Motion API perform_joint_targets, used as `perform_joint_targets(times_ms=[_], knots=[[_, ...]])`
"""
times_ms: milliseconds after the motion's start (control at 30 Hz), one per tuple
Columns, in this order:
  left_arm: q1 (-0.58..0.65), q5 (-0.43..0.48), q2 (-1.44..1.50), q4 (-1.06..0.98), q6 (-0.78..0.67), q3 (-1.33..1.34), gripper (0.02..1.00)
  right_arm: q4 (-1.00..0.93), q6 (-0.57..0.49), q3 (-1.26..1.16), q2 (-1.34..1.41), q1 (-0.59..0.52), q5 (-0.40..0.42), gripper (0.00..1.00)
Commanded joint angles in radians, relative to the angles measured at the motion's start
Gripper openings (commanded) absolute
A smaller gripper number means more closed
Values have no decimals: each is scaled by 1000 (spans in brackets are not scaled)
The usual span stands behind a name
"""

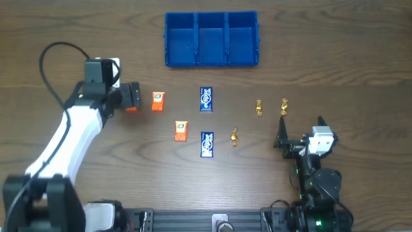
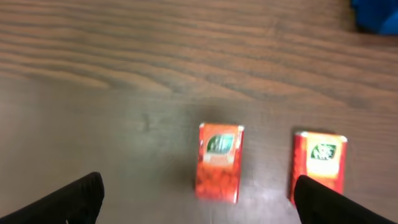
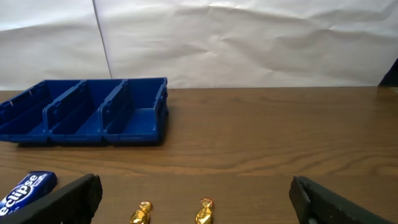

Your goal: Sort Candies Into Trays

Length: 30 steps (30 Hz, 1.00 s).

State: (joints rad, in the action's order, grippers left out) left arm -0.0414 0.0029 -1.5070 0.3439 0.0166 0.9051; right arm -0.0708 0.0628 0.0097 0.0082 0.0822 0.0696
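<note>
Three orange candy boxes (image 1: 158,101) (image 1: 181,131) lie left of centre on the table. Two blue packs (image 1: 206,99) (image 1: 206,144) lie beside them, and three gold wrapped candies (image 1: 259,107) (image 1: 284,106) (image 1: 234,136) are farther right. The blue three-compartment tray (image 1: 211,63) stands at the back. My left gripper (image 1: 134,96) hovers open above an orange box (image 2: 218,162), with a second orange box (image 2: 318,165) beyond one finger. My right gripper (image 1: 300,125) is open near the gold candies (image 3: 141,213) (image 3: 204,211), facing the tray (image 3: 87,138), with a blue pack (image 3: 25,190) at the side.
Bare wood-grain table surrounds the candies. A black cable (image 1: 51,58) loops behind the left arm. A white backdrop (image 3: 249,37) rises behind the table's far edge.
</note>
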Motion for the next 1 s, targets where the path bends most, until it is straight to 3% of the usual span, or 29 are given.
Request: perform_joint_targets(times_ms=[33, 600, 767, 833, 900, 1000], knots=[[4, 47, -105, -56, -74, 28, 991, -5, -12, -2, -5, -4, -5, 998], [3, 77, -256, -82, -107, 28, 945, -5, -12, -2, -5, -4, -5, 998], [3, 76, -272, -83, -107, 28, 822, -5, -12, -2, -5, -4, -5, 998], [3, 76, -276, -83, -107, 27, 735, -5, -12, -2, -5, -4, -5, 998], [3, 76, -278, -83, -107, 27, 579, -5, -12, -2, -5, -4, -5, 998], [3, 76, -278, -83, -106, 27, 465, -5, -12, -2, -5, -4, -5, 998]])
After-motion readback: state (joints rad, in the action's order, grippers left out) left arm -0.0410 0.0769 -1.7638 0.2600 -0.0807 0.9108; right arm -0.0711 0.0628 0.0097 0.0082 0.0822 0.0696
